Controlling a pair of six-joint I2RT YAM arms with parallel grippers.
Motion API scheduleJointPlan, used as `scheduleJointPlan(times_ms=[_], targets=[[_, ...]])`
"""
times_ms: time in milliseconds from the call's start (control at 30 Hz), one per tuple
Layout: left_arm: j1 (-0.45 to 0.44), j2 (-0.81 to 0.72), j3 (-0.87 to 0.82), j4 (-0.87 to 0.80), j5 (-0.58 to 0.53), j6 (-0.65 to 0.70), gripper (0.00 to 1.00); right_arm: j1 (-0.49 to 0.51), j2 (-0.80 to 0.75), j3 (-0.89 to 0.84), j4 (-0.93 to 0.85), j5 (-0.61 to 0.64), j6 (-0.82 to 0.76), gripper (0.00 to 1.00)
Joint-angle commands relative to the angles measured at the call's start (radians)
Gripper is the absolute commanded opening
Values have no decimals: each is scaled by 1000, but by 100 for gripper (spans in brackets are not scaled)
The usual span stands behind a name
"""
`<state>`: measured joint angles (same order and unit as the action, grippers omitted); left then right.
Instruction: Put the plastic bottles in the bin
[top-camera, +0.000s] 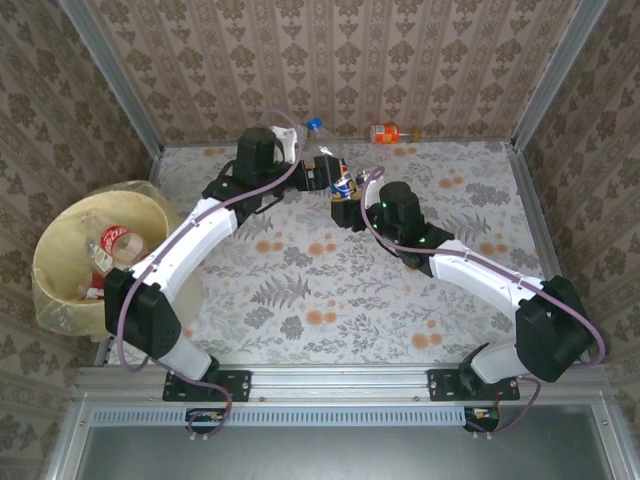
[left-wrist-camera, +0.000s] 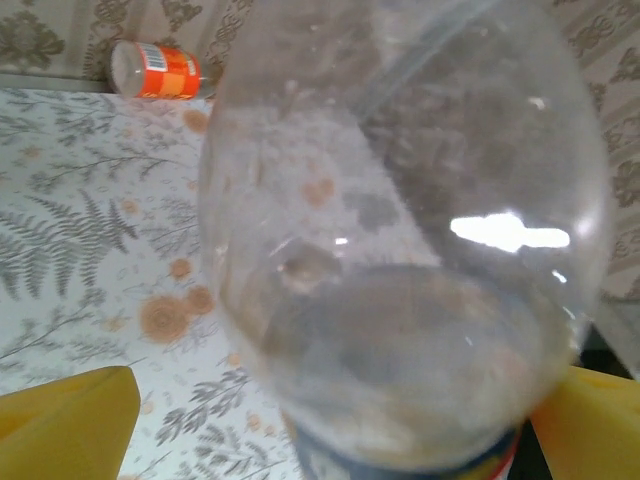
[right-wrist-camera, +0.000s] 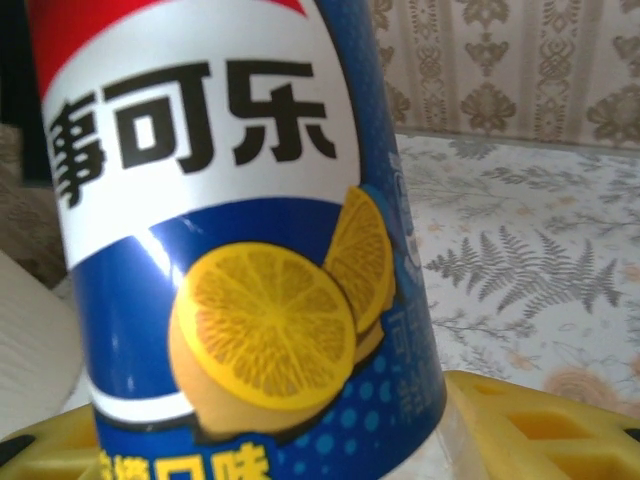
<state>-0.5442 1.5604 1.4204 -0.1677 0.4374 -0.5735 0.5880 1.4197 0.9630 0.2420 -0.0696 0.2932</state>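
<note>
Right gripper (right-wrist-camera: 290, 435) is clamped on the blue-labelled bottle (right-wrist-camera: 230, 200) at the far middle of the table (top-camera: 330, 290). Left gripper (left-wrist-camera: 325, 425) gapes wide, 1 finger either side of it. 1 orange bottle (top-camera: 385, 132) lies at the far edge. The bin (top-camera: 50, 285) sits left.

A bottle (right-wrist-camera: 240, 250) loomed very close, taking up the left and middle of the picture. Its label was blue, with a red band at the top and a white band bearing large black Chinese characters. Lower down was a picture of cut lemon slices, and yellow characters ran along the bottom edge. The right gripper (right-wrist-camera: 270, 450) clasped the bottle low down, its yellow fingers (right-wrist-camera: 540, 430) set against both sides. To the right lay the table (right-wrist-camera: 530, 240), covered in a fern and flower print. Beyond it rose patterned wallpaper (right-wrist-camera: 500, 60).
</note>
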Motion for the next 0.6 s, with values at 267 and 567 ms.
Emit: scheduleJointPlan(times_ms=[267,567], targets=[[-5,58,16,168,20,-99,79,6,-12,-8,144,-169,67,48],[15,-11,38,42,-51,-25,57,7,-22,-14,141,-208,21,81]])
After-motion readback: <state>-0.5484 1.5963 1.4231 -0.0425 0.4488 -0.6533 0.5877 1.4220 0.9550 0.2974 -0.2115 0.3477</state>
